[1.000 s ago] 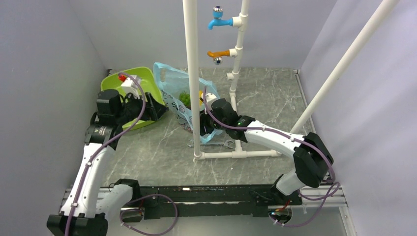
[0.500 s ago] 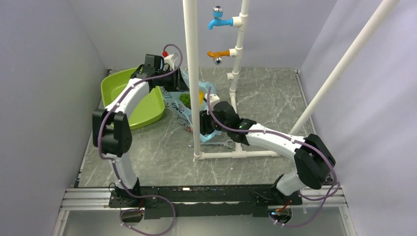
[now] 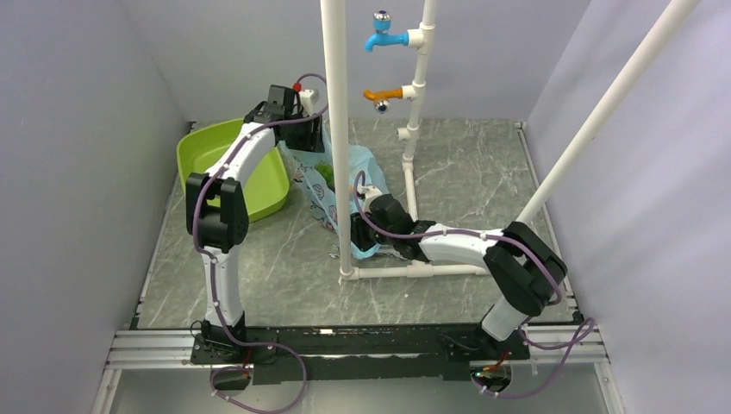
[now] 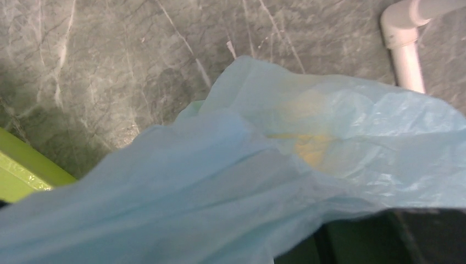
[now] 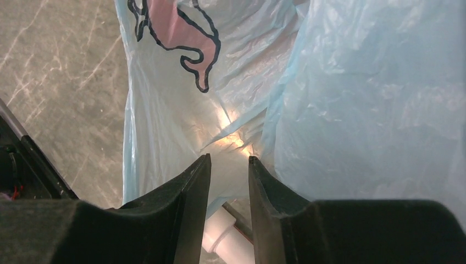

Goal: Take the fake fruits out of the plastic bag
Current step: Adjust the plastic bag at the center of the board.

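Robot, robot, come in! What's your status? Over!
Left gripper at far end of plastic bag, jaws hidden. Right gripper slightly open at its near end. Fake fruits inside. White pipe close by.

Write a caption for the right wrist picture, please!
The right tool, narrowly open, points at the bag, with a pipe showing between its fingers.

A thin, crinkly, translucent light-blue plastic bag (image 4: 220, 181) fills the lower frame, close up and blurred. A pale yellow plastic fruit (image 4: 308, 151) shows dimly through its film. Beyond lies the grey marbled table top (image 4: 110, 55), with a white plastic pipe (image 4: 409, 49) at upper right and the edge of a lime-green plastic tray (image 4: 19, 173) at left.
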Available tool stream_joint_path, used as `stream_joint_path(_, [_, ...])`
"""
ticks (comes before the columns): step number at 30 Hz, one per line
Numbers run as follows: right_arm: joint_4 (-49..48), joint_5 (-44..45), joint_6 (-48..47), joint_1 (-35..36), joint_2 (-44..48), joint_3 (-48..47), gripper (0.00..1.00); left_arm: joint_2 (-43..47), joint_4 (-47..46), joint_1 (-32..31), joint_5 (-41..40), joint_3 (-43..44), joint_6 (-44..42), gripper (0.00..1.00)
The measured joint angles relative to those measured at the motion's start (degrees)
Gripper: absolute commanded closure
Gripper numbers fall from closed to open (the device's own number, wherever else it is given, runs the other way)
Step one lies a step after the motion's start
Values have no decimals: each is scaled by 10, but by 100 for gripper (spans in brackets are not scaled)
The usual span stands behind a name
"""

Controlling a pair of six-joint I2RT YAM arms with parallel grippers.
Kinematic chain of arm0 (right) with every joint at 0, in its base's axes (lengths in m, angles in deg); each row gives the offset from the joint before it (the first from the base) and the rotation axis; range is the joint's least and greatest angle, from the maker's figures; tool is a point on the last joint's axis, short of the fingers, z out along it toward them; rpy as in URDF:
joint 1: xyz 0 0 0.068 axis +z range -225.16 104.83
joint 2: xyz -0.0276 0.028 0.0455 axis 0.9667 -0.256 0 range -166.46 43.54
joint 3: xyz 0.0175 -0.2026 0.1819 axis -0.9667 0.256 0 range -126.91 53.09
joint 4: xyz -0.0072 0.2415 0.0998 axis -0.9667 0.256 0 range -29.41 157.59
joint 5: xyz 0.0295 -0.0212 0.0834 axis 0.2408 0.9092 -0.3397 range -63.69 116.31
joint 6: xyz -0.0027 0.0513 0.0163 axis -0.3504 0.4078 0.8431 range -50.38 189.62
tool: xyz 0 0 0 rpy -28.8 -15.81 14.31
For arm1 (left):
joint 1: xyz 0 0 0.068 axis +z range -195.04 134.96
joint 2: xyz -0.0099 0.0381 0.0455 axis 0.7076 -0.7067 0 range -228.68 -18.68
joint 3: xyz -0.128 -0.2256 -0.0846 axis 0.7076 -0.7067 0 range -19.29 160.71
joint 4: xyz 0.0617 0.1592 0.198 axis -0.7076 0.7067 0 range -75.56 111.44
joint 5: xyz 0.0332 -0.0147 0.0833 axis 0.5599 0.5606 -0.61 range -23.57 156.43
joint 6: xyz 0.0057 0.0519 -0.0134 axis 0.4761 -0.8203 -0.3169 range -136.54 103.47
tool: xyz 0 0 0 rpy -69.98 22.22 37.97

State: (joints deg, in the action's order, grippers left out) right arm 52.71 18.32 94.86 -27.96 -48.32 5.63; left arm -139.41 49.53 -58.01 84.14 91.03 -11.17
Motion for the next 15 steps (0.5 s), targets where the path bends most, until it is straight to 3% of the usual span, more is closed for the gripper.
stream_joint_path(4, [-13, -10, 8, 0, -27, -1, 62, -9, 3, -3, -17, -6, -2, 37])
stream_joint_path(9, [-6, -11, 14, 0, -34, -9, 37, -5, 1, -6, -15, -28, -2, 23])
stream_joint_path(15, [22, -11, 10, -6, 22, -12, 19, 63, 3, -6, -7, -88, -2, 14])
